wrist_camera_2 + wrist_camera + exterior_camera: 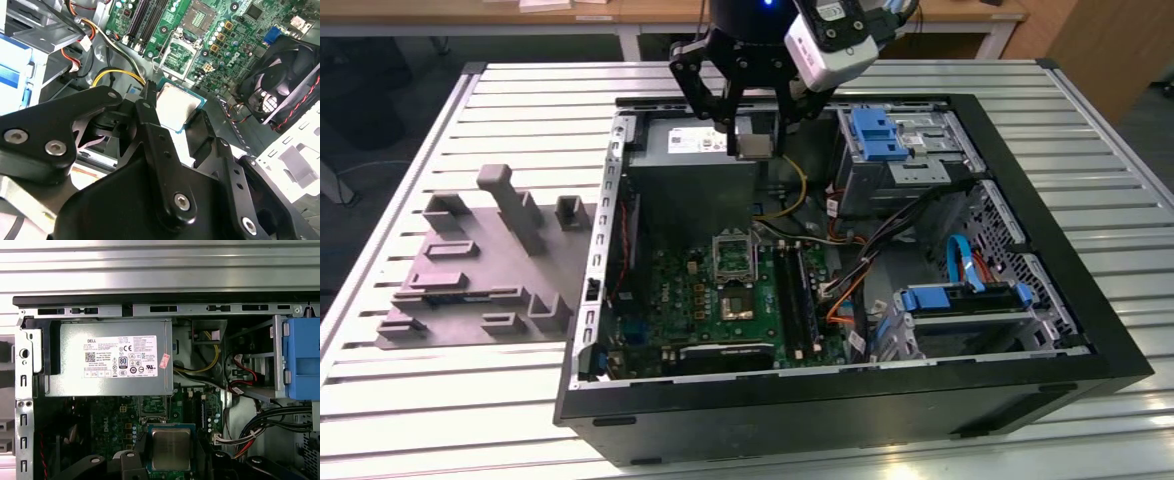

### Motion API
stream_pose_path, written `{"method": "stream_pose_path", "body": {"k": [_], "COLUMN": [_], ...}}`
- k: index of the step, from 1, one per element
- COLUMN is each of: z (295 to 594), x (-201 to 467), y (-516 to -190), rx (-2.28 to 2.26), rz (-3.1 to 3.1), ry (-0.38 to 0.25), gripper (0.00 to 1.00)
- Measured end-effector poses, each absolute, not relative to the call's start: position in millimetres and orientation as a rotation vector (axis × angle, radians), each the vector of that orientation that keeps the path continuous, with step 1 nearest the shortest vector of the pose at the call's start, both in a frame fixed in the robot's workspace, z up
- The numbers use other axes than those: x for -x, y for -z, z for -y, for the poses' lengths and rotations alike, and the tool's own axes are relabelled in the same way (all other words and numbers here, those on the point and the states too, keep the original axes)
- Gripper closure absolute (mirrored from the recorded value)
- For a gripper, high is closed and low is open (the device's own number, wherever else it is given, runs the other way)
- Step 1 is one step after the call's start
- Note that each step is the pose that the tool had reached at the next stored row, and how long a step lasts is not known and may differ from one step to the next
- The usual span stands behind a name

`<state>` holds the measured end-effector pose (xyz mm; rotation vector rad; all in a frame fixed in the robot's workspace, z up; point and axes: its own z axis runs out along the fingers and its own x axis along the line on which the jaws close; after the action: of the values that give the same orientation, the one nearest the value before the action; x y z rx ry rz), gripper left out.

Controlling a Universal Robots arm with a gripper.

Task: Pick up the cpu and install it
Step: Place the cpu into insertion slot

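Clamped between gripper (755,135) jaws: cpu (171,449), held over the black case (854,410); nearby, grey power supply (110,360), yellow wires (212,360), motherboard socket (732,252), blue drive bay (877,133).

In the exterior view the top edge cuts off the arm (740,20), and the gripper (754,135) covers the cpu's (754,148) sides. In the second wrist view black gripper links hide part of the cpu; the fan (280,82) runs off the edge.
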<state>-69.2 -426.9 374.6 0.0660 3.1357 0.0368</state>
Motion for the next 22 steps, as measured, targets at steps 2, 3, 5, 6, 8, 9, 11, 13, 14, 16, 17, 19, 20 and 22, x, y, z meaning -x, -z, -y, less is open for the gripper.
{"method": "stream_pose_path", "body": {"k": [2, 3, 5, 6, 8, 9, 11, 13, 14, 16, 17, 19, 20, 22], "z": [427, 427, 427, 427, 427, 427, 428, 430, 432, 435, 436, 438, 438, 438], "x": [69, 69, 69, 69, 69, 69, 70, 70, 70, 70, 70, 70, 70, 70], "y": [-375, -375, -375, -375, -374, -374, -372, -370, -369, -366, -365, -361, -359, -356], "rx": [-0.066, -0.066, -0.066, -0.066, -0.066, -0.066, -0.064, -0.056, -0.053, -0.047, -0.044, -0.035, -0.029, -0.016], "rz": [-3.136, -3.136, -3.136, -3.136, -3.136, -3.136, -3.137, -3.138, -3.138, -3.138, -3.138, -3.139, -3.139, -3.14], "ry": [-0.037, -0.037, -0.037, -0.037, -0.037, -0.037, -0.037, -0.036, -0.036, -0.037, -0.037, -0.037, -0.037, -0.037], "gripper": [0.53, 0.53, 0.53, 0.53, 0.53, 0.53, 0.53, 0.53, 0.53, 0.53, 0.53, 0.53, 0.53, 0.53]}}
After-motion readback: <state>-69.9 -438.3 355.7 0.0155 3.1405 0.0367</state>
